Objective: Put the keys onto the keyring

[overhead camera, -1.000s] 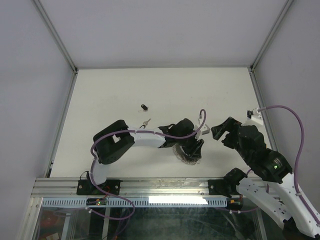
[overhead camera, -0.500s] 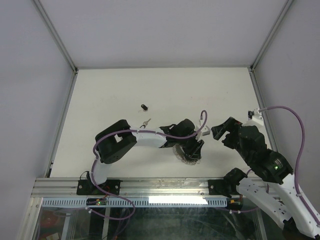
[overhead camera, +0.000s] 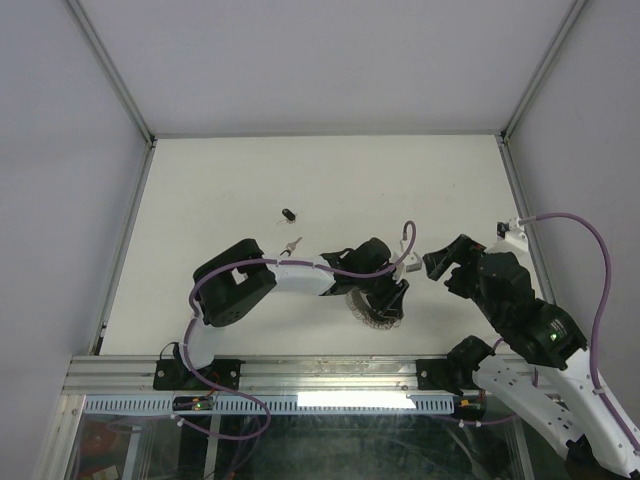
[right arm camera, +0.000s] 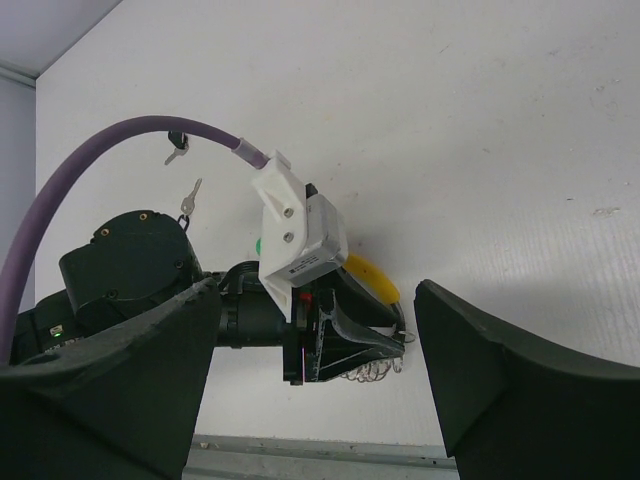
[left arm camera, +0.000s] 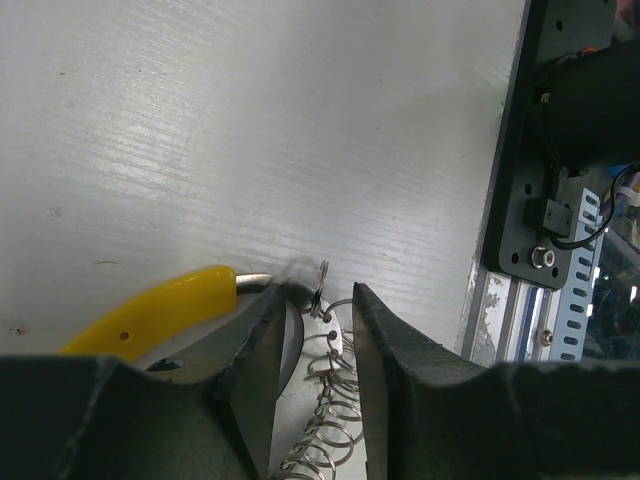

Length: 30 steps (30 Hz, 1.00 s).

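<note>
A row of several thin silver wire rings, the keyring (left arm camera: 338, 395) among them, lies on the white table beside a yellow plastic piece (left arm camera: 160, 308). My left gripper (left arm camera: 317, 292) is lowered over the rings, its jaws a little apart with the rings in the gap. One small ring (left arm camera: 322, 284) stands upright at the fingertips. From above, the left gripper (overhead camera: 388, 296) covers part of the ring cluster (overhead camera: 376, 318). Two keys lie apart at the back left: a dark-tagged one (overhead camera: 288, 213) and a silver one (overhead camera: 293, 243). My right gripper (overhead camera: 437, 262) hovers open and empty to the right.
The aluminium rail (left arm camera: 520, 300) at the table's near edge runs just in front of the left gripper. The left arm's purple cable (right arm camera: 130, 150) loops over the wrist. In the right wrist view both keys (right arm camera: 190, 197) lie beyond the left arm, and a green bit (right arm camera: 258, 245) shows behind it.
The left gripper's jaws have narrowed around the rings and the left arm has shifted slightly. The right arm has stayed where it was.
</note>
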Motion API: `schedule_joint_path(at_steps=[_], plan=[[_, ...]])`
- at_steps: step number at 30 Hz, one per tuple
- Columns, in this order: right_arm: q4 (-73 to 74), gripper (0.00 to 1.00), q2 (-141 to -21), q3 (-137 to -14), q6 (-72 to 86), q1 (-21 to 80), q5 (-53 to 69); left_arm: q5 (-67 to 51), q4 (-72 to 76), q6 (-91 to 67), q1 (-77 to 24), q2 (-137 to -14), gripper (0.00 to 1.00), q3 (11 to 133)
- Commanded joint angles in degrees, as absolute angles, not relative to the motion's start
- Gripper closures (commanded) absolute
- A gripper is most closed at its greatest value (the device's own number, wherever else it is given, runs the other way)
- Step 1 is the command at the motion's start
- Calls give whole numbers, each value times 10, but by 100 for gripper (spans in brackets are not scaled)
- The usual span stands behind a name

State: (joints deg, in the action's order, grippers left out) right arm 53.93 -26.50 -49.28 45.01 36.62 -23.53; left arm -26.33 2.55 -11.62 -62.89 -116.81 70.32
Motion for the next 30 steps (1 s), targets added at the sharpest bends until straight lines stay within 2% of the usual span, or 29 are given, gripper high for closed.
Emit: schedule_joint_path(at_steps=[1,15,25,30], plan=[[525,19,-260,-503,461,367,-244,-287,55,-120,-628,-1171,68,728],[531,19,-256,-501,462,367,-249,-292,57,-122,-628,-1181,79,732],[528,19,-251,-495,464,367,-256,-295,67,-129,-626,-1167,100,727],[507,18,-231,-487,457,367,-258,-294,77,-134,-623,-1143,100,724]])
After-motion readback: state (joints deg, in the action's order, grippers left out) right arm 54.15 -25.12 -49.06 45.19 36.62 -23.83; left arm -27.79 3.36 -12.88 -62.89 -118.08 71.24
